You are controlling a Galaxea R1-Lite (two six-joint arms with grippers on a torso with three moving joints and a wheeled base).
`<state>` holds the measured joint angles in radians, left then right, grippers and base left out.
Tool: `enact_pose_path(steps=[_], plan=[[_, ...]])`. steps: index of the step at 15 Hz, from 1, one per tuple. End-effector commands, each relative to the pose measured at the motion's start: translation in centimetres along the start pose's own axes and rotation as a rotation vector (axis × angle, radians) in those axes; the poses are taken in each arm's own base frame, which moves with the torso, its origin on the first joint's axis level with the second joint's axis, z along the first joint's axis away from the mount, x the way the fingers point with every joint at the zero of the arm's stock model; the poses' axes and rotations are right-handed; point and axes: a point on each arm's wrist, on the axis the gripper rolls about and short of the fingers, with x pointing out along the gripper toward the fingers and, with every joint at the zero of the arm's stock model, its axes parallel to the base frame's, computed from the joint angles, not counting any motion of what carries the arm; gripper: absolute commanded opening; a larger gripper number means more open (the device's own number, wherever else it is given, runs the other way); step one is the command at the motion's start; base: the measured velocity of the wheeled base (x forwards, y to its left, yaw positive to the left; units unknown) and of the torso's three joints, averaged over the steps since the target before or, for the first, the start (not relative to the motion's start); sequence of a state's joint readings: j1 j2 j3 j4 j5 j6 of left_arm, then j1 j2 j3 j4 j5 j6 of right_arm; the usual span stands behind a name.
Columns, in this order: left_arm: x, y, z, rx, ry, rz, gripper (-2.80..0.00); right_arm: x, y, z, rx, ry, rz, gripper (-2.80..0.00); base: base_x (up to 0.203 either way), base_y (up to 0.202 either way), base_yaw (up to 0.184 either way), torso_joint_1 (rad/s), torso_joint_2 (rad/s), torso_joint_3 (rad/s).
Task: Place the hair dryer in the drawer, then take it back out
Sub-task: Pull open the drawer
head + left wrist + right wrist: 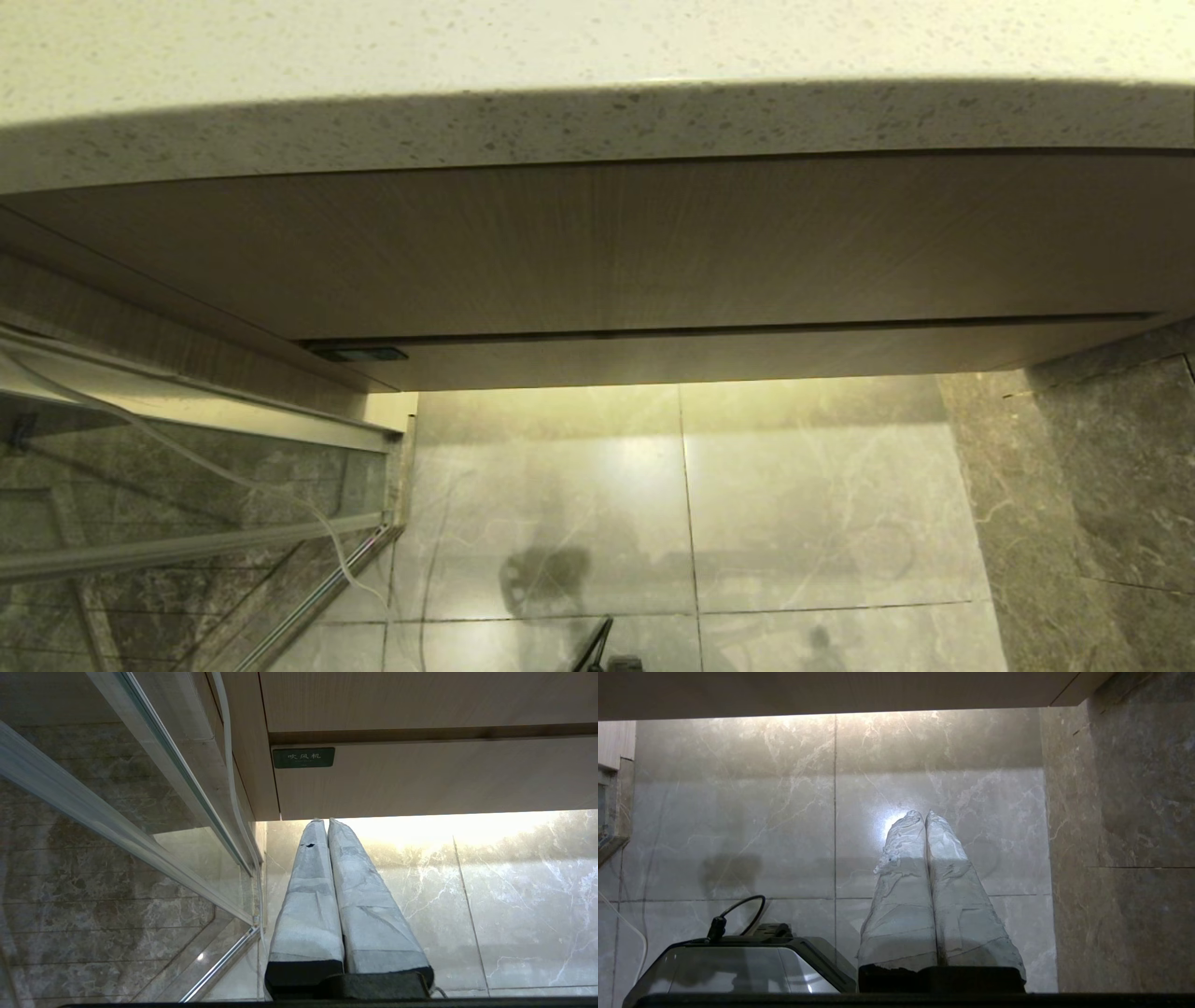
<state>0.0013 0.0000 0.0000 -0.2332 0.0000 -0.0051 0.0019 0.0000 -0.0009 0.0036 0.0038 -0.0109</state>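
Overhanging everything in the head view is the broad speckled off-white stone counter [597,56], with a tall light-brown wood-grain panel [597,243] beneath it. Below that panel runs the wide, shallow, light-brown wood-grain drawer [747,355], its narrow handle-less front flush and fully shut, a dark gap along its top edge. Pale glossy marble floor tiles [794,504] spread underneath, with a darker marble wall [1102,485] on the robot's right and a glass panel in a metal frame [187,448] on its left, a thin white cord [187,457] trailing across it. A small dark-green label [303,758] sits at the drawer front's left end.

Both arms hang low, pointing at the floor. The left pincer [324,821], wrapped in pale tape, has its two fingers pressed together on nothing, just below the labelled corner. The right pincer [923,814] is likewise pressed together and empty, over bare tile.

No hair dryer shows in any view; where it lies cannot be told. By my reading nothing has begun: the first step is in hand. The next move calls for raising an arm, parting its fingers and drawing the drawer open by that top gap.
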Motion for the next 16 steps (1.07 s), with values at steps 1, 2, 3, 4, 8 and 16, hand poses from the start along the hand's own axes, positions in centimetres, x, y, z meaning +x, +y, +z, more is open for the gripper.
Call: enact_pose_path(steps=[1,2,3,4,8,16], plan=[[0.1,0.0,-1.1,0.000,0.038,0.000,-2.80,0.0,0.0,0.0,0.005,-0.001,0.002,-2.80,0.000,0.000,0.000,0.000,0.00,0.000],[0.1,0.0,-1.1,-0.001,0.039,0.000,-2.80,0.0,0.0,0.0,-0.004,-0.004,0.000,-2.80,0.000,0.000,0.000,0.000,0.00,0.000],[0.1,0.0,-1.1,0.001,0.038,0.000,-2.80,0.0,0.0,0.0,-0.026,0.002,0.006,-2.80,0.000,0.000,0.000,0.000,0.00,0.000],[0.1,0.0,-1.1,-0.001,0.038,0.000,-2.80,0.0,0.0,0.0,-0.062,-0.004,0.011,-2.80,0.000,0.000,0.000,0.000,0.00,0.000],[0.1,0.0,-1.1,0.001,0.039,0.000,-2.80,-0.8,0.0,2.9,-0.087,-0.076,0.011,-2.80,0.000,0.000,0.000,0.000,0.00,0.000],[0.1,0.0,-1.1,-0.001,0.038,0.000,-2.80,-8.6,-0.1,29.2,-0.055,-0.062,0.118,-2.80,0.000,0.000,0.000,0.000,0.00,0.000]])
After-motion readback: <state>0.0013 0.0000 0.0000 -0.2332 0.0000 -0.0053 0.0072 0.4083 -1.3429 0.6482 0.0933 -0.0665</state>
